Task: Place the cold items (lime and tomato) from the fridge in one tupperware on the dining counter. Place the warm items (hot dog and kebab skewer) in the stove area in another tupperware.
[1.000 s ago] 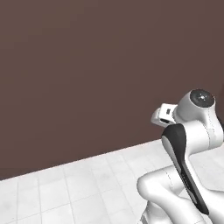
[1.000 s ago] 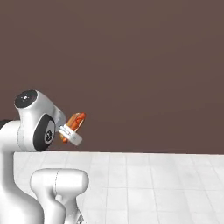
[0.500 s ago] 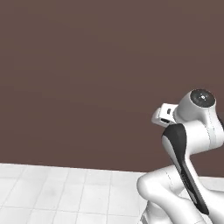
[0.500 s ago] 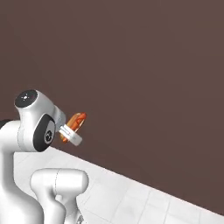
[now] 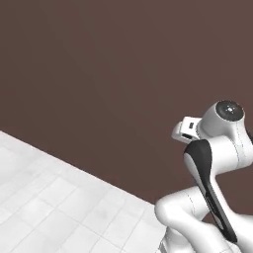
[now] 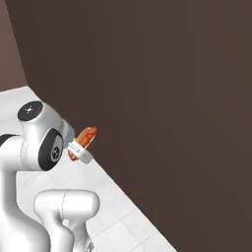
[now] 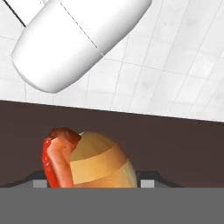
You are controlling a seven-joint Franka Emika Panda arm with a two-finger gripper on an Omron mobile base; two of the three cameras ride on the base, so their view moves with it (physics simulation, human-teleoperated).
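Note:
A hot dog (image 6: 86,138), an orange-red sausage in a tan bun, is held up in the air with my gripper (image 6: 78,149) shut on it, close in front of the arm's white shoulder. In the hand view the hot dog (image 7: 87,164) rises between the jaws at the bottom, its red sausage on the left side of the bun. The white hand (image 5: 186,129) pokes out left of the arm in the left base view. The lime, tomato, kebab skewer and tupperware are out of view.
A tall dark brown wall (image 6: 162,88) stands close ahead in both base views. White tiled floor (image 5: 54,202) runs along its foot. A paler brown wall (image 6: 11,44) shows at the far left of the right base view.
The whole scene has swung as the base turned: the line where wall meets floor tilted and shifted. The arm and the held hot dog keep the same pose.

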